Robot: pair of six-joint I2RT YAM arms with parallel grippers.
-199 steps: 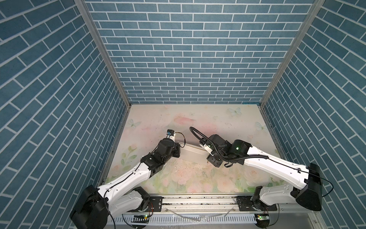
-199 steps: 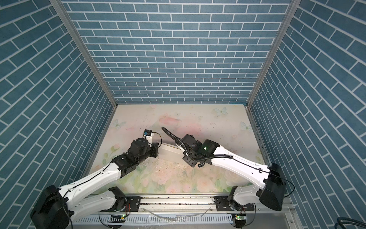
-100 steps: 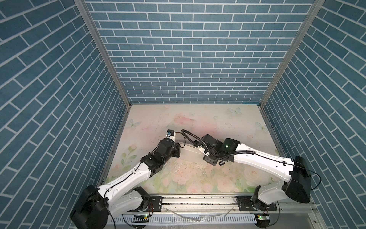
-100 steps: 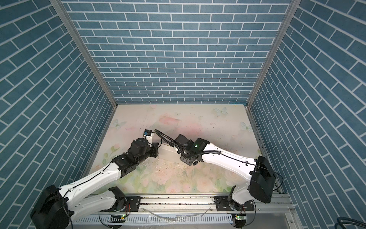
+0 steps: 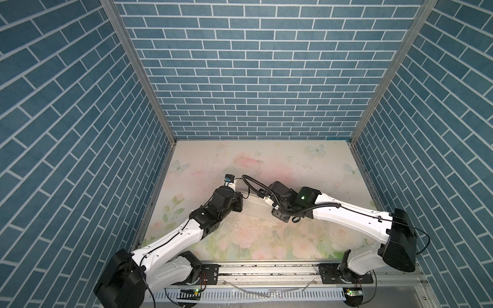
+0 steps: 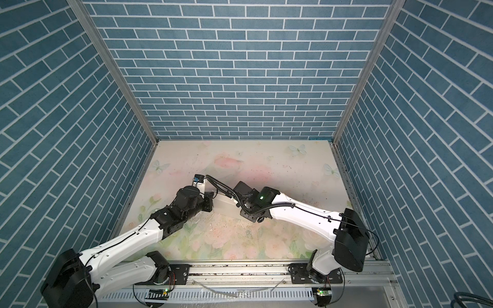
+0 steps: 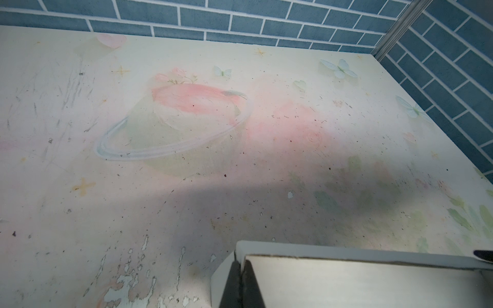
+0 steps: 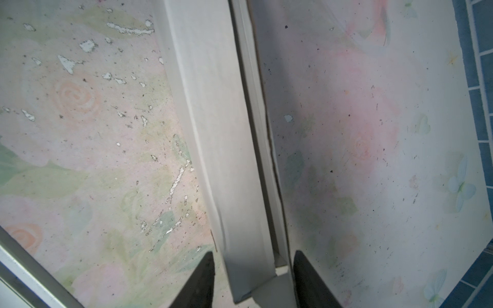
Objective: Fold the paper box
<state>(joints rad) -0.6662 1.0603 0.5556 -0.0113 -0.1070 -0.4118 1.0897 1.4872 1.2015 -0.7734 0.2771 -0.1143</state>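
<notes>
The paper box (image 5: 253, 206) (image 6: 225, 204) is a white, shallow, partly folded carton lying mid-table between my two arms. In the left wrist view my left gripper (image 7: 240, 262) is shut on a thin upright wall at a corner of the paper box (image 7: 360, 282). The right wrist view looks along the length of the paper box (image 8: 213, 133). There my right gripper (image 8: 254, 253) is open, with its fingers (image 8: 205, 277) on either side of the box's near end. One finger lies close to the box's edge and the other stands apart from it. In both top views the arms hide both sets of fingertips.
The flower-print table mat (image 5: 266, 160) has peeled white patches (image 7: 128, 288) near the box. Blue brick walls (image 5: 253, 80) close the back and both sides. A metal rail (image 5: 266, 274) with both arm bases runs along the front.
My right arm has reached left toward the box and its jaws have narrowed around the box's end. The left arm and its grip have stayed still.
</notes>
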